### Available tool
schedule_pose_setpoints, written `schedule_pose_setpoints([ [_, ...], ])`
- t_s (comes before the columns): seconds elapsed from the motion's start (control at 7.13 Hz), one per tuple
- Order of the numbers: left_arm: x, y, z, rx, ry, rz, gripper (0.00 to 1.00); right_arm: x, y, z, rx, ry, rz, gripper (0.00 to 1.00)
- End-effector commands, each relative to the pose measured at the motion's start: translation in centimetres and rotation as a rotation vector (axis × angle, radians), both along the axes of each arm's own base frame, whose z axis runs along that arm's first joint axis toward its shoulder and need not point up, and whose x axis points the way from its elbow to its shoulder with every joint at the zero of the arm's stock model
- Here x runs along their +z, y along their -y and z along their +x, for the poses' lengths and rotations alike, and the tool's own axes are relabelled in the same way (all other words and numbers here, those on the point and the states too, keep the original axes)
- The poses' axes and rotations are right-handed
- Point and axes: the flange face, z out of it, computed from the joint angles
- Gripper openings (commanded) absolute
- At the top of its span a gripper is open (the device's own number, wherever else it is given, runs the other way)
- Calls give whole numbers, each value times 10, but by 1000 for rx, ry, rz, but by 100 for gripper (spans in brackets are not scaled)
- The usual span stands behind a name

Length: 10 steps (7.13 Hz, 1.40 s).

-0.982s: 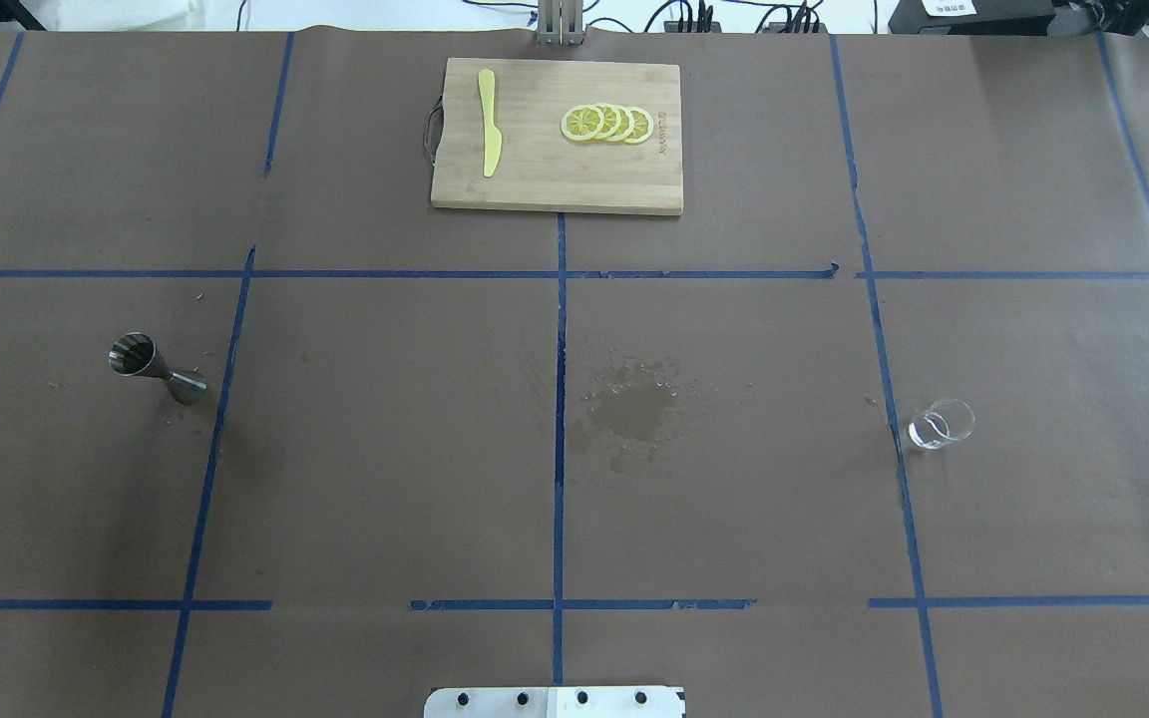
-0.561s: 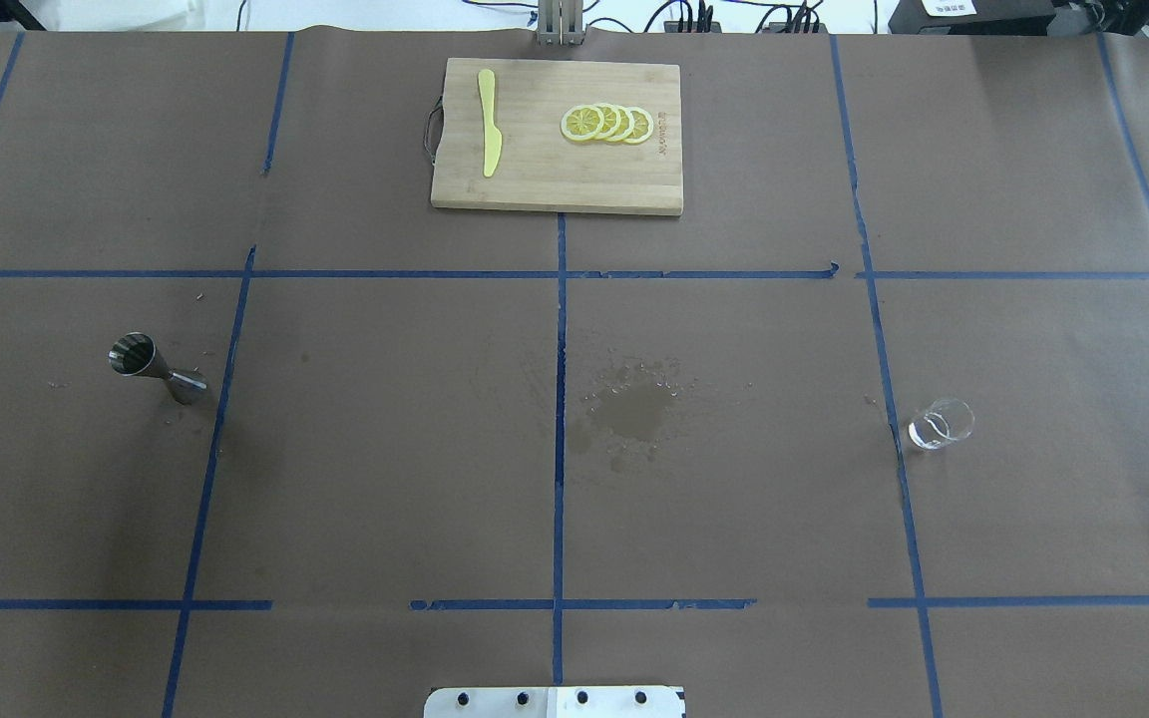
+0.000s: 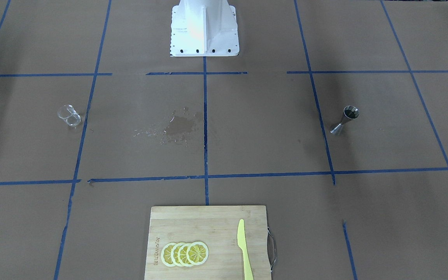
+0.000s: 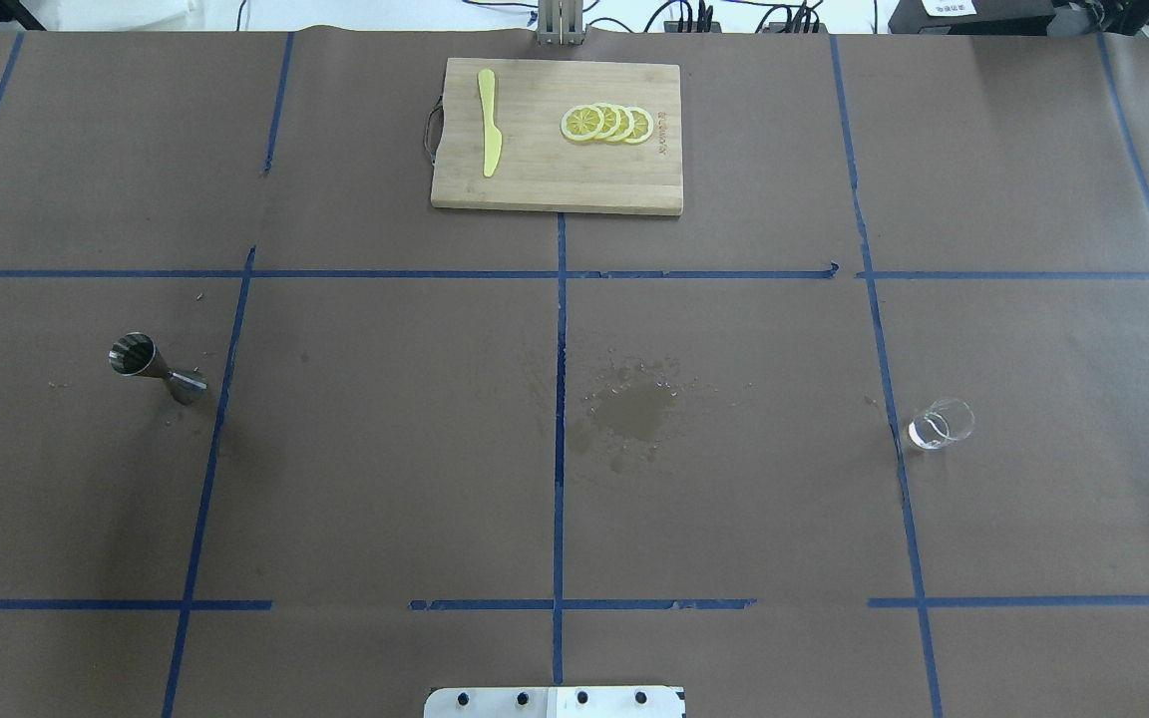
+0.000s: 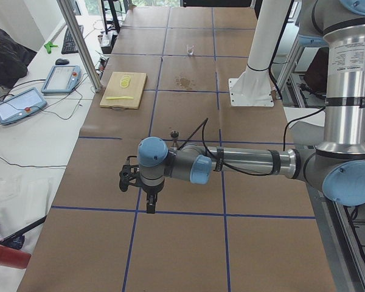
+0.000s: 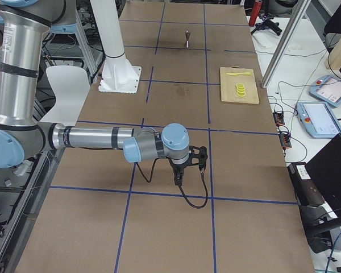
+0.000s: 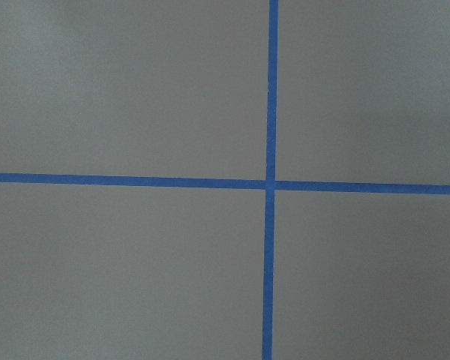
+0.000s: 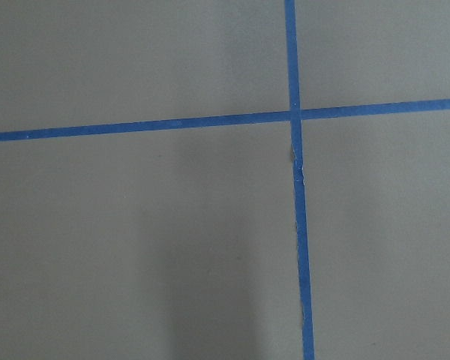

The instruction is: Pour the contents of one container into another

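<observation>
Nothing on the table has moved in the overhead view since a second ago. The left gripper (image 5: 149, 205) and right gripper (image 6: 178, 180) show only from the table's ends, pointing down over the brown paper (image 4: 385, 449). From there I cannot tell whether their jaws are apart or closed, and the wrist cameras catch only paper crossed by blue tape (image 7: 270, 184). One small clear glass tumbler (image 4: 941, 423) stands on the robot's right, just beside a tape line (any liquid in it is too faint to judge). One shiny steel hourglass jigger (image 4: 156, 367) stands upright, well apart on the left. Between them lies one dark wet stain (image 4: 629, 409). At the far edge, one bamboo cutting board (image 4: 535, 184) carries one yellow plastic knife (image 4: 488, 120) and four overlapping lemon slices (image 4: 606, 123)
</observation>
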Motion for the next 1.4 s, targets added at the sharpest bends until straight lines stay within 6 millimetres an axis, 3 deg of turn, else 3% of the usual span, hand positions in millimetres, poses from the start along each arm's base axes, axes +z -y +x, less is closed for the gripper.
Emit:
schedule_pose_setpoints([
  [0.0, 0, -1, 2, 7, -26, -4, 100, -1, 0, 0, 0, 1, 1, 100],
  [1.26, 11, -9, 3, 74, -14, 41, 100, -3, 0, 0, 0, 0, 6, 100],
])
